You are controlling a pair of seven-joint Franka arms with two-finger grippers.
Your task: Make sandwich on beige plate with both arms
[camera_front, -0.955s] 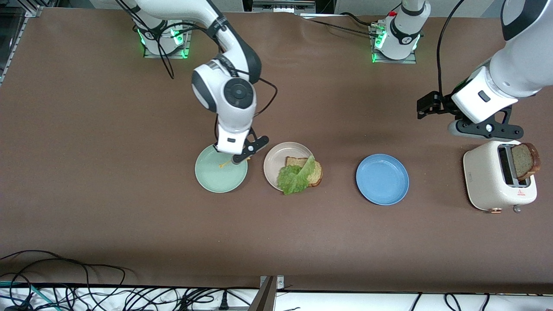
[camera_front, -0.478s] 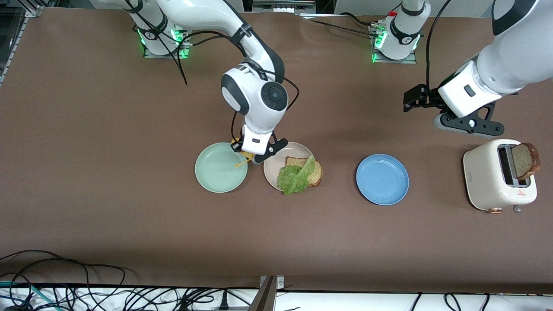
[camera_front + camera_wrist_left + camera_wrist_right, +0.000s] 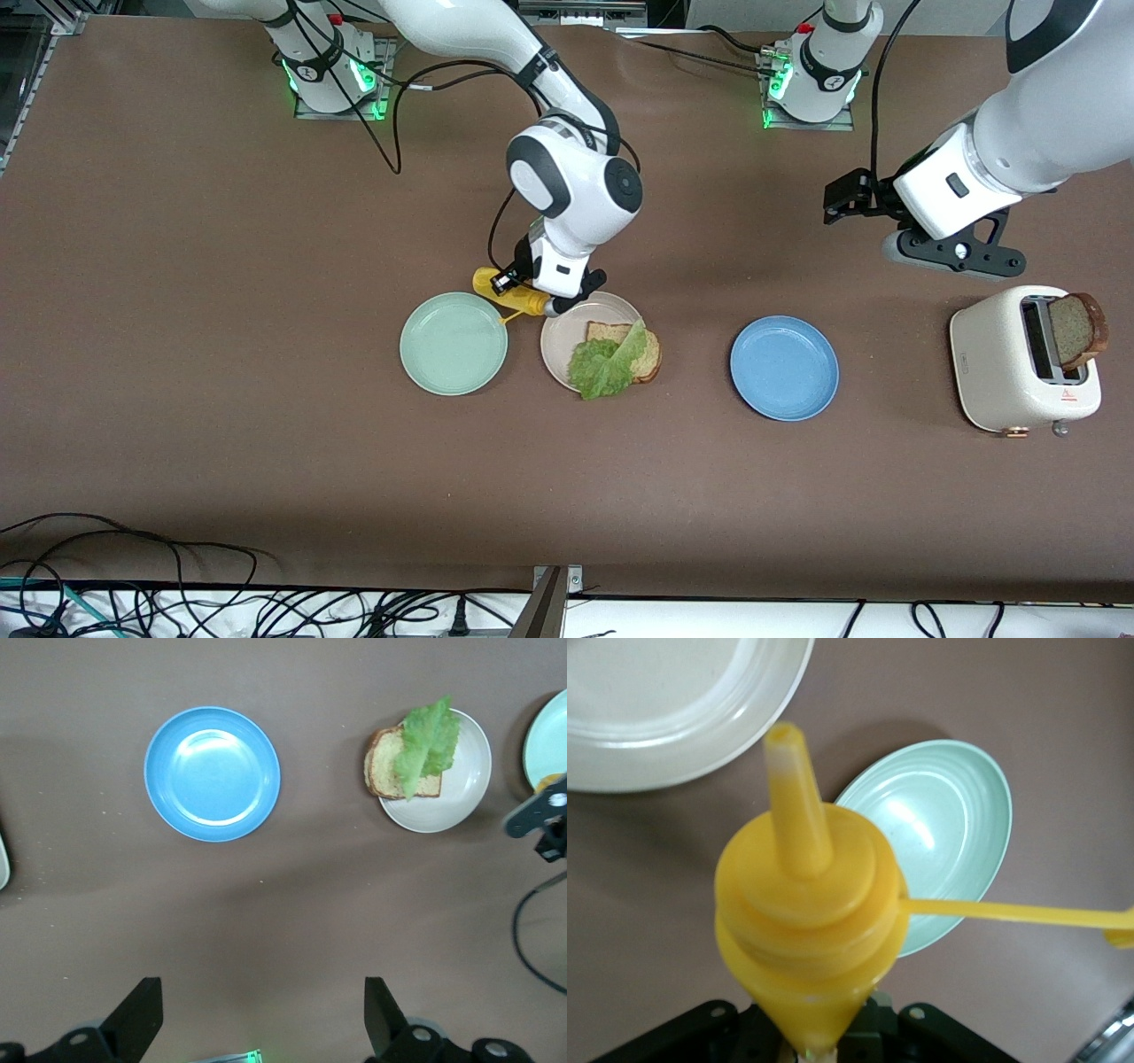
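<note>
I am viewing the round shallow pale beige plate (image 3: pixel 567 337) on the brown surface (image 3: pixel 221 425), between the mint green plate (image 3: pixel 453 344) and the blue plate (image 3: pixel 784 367). On it are lying one brown wholegrain bread slice (image 3: pixel 651 354) and a ruffled green lettuce leaf (image 3: pixel 607 361) draped over it, hanging past the rim nearest the front camera; the sandwich is lacking its top slice. The right gripper (image 3: pixel 542 299) is hovering over the beige plate's rim farthest from the camera, jaws pinching a yellow plastic squeeze bottle (image 3: pixel 509 297). The bottle's long axis is lying nearly level, nozzle (image 3: pixel 796 788) pointing toward the beige plate and the lettuce. The left gripper (image 3: pixel 257 1014) is waiting, jaws spread, high over the table near the cream toaster (image 3: pixel 1019 363) holding the second slice (image 3: pixel 1076 330).
</note>
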